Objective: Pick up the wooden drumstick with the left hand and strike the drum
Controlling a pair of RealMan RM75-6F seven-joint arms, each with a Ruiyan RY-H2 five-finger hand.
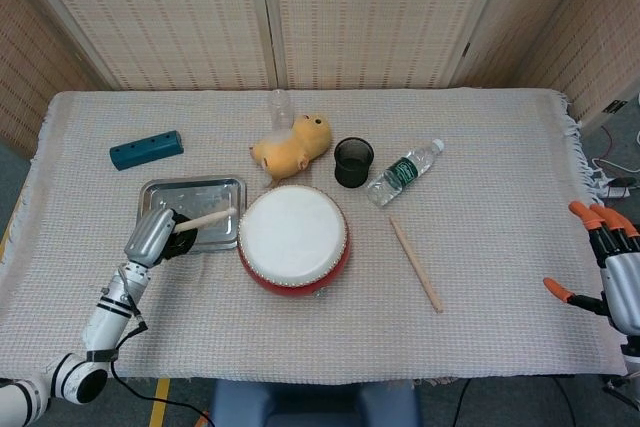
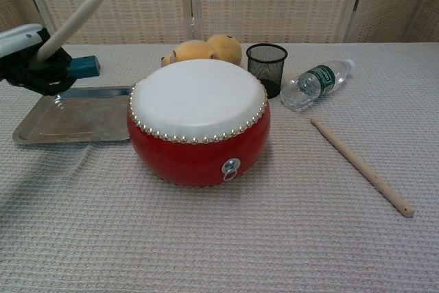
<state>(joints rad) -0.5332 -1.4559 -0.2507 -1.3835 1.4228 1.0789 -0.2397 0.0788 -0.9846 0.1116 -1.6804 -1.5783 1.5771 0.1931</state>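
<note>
A red drum (image 1: 293, 238) (image 2: 198, 123) with a white skin stands at the table's middle. My left hand (image 1: 162, 237) (image 2: 31, 61) grips a wooden drumstick (image 1: 207, 218) (image 2: 75, 18) to the left of the drum, raised above the metal tray. The stick tilts toward the drum, and its tip stays left of the drum's rim. A second wooden drumstick (image 1: 415, 262) (image 2: 361, 165) lies on the cloth to the right of the drum. My right hand (image 1: 610, 272) hangs at the table's right edge with its fingers apart, holding nothing.
A metal tray (image 1: 190, 212) (image 2: 71, 115) lies left of the drum. Behind it are a teal block (image 1: 146, 149), a yellow plush toy (image 1: 292, 147), a black mesh cup (image 1: 353, 162) and a lying water bottle (image 1: 403, 172).
</note>
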